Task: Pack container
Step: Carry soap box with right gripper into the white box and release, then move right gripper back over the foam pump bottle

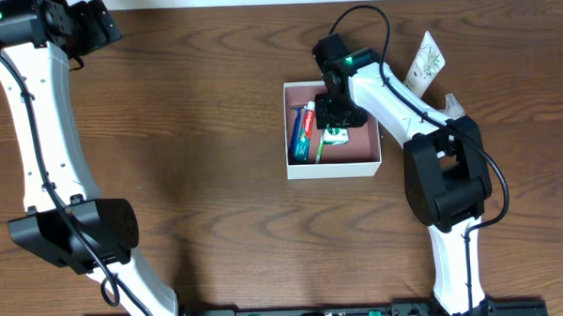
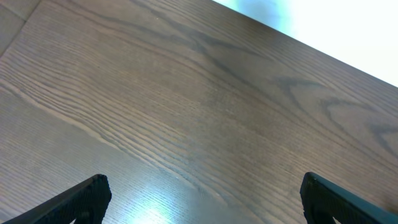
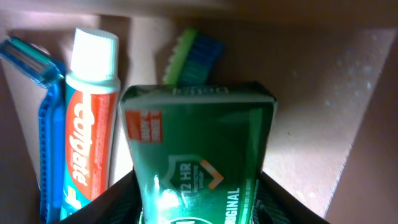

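The container (image 1: 360, 160) is a square white-walled box with a pink interior, at the table's middle right. Inside lie a blue razor (image 3: 46, 124), a red and white toothpaste tube (image 3: 87, 130) and a green and blue toothbrush (image 3: 193, 56). My right gripper (image 1: 338, 128) is over the container, letting go of a green soap box (image 3: 199, 155) inside the container's walls. My left gripper (image 2: 202, 199) is open and empty at the far left of the table, over bare wood.
A white tube (image 1: 426, 61) with a printed pattern and a small clear wrapped item (image 1: 451, 102) lie on the table to the right of the container. The table's far edge runs behind my left gripper.
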`<state>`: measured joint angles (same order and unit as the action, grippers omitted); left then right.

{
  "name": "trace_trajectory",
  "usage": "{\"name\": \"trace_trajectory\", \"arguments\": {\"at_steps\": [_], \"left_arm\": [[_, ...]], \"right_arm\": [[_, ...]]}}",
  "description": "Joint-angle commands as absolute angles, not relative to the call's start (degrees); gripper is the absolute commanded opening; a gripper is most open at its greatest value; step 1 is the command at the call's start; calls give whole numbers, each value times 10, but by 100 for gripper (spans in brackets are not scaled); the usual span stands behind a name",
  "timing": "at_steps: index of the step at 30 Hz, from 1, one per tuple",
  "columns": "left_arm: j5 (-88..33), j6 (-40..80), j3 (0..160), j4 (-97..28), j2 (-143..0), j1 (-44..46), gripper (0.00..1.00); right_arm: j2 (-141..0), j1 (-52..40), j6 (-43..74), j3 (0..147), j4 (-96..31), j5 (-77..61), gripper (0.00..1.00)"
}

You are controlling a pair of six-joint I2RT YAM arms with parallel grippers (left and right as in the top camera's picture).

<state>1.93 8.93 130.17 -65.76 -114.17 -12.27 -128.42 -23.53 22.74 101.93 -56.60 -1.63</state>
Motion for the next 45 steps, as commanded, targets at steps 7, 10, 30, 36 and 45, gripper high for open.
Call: {"name": "trace_trajectory", "arguments": {"at_steps": [7, 10, 30, 36, 45], "left_arm": [[26, 86, 1302, -659, -1145, -124, 98], [26, 86, 1302, -659, -1145, -124, 98], [26, 86, 1302, -659, -1145, -124, 98], [26, 86, 1302, -659, -1145, -124, 98], [26, 86, 1302, -659, -1145, -124, 98]], "right_arm": [[-1279, -262, 205, 1011, -549, -44, 55], [-1279, -265, 205, 1011, -548, -45, 57], [-1278, -243, 180, 1131, -608, -43, 96], [-1278, -227, 166, 1319, -711, -30, 98], [-1278, -136, 41, 1514, -836, 60, 99]]}}
